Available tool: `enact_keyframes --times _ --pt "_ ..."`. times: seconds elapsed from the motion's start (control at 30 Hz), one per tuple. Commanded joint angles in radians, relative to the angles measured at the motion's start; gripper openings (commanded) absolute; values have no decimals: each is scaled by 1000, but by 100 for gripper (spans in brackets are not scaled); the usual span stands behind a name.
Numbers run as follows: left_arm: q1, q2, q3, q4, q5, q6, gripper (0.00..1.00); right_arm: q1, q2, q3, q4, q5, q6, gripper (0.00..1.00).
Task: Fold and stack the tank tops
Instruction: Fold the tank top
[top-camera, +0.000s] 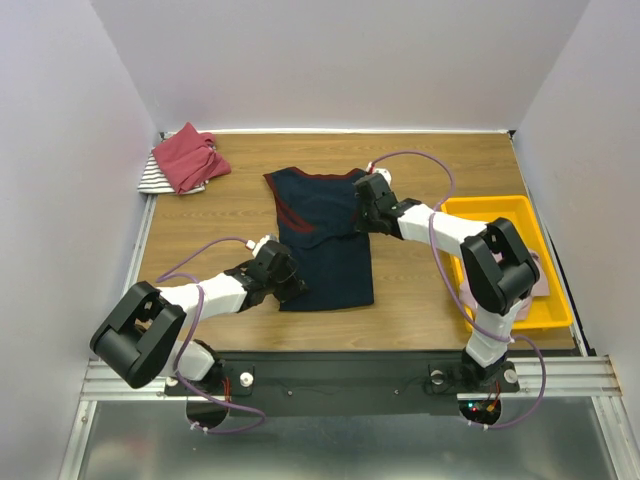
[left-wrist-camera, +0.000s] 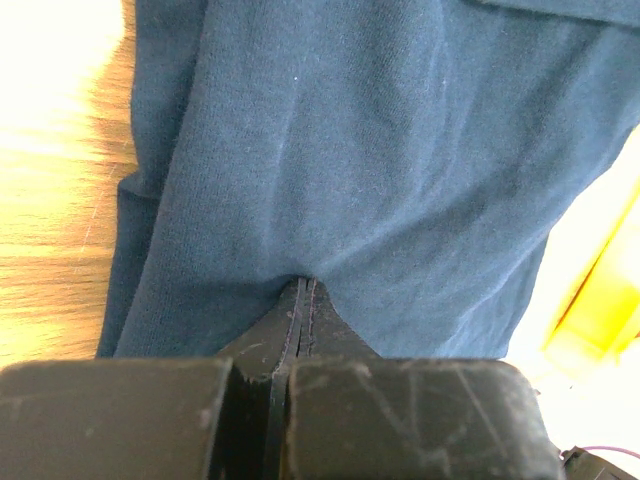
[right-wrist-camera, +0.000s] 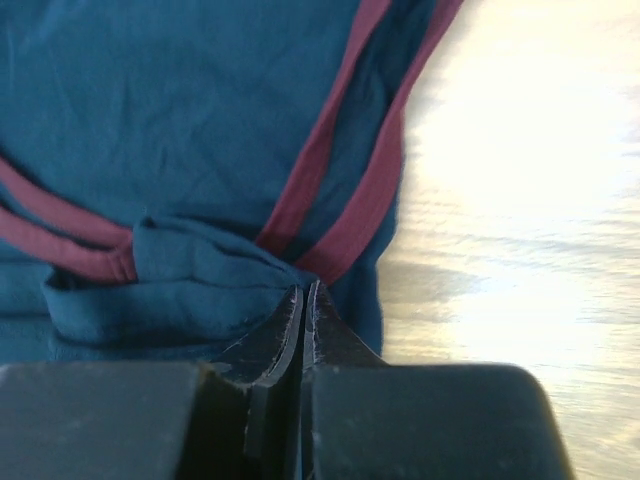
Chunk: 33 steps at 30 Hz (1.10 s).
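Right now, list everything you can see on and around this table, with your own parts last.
navy tank top: one, navy with maroon trim, spread at the middle of the table
red tank top: one, red, bunched at the far left corner
striped tank top: one, black and white, under the red one
pink cloth: one, pale pink, in the tray, mostly hidden by the right arm
tray: one, yellow, at the right edge
table: one, wood
left gripper: one, black, shut on the navy top's near left edge
right gripper: one, black, shut on its right edge by the maroon trim
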Motion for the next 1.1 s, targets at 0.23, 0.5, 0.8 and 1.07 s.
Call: enact_keyframes --times 0.23,0.5,0.8,1.07 --pt "-3 18 -21 -64 -35 27 0 1 26 105 -113 244 -37 0" --pt "-3 -25 -1 -54 -26 65 0 1 37 103 -134 248 -38 38" --pt "28 -206 148 -173 -128 142 35 -1 -49 151 -140 209 -66 72" --pt "152 -77 230 -126 -69 251 27 9 -258 -57 -133 -9 25 69"
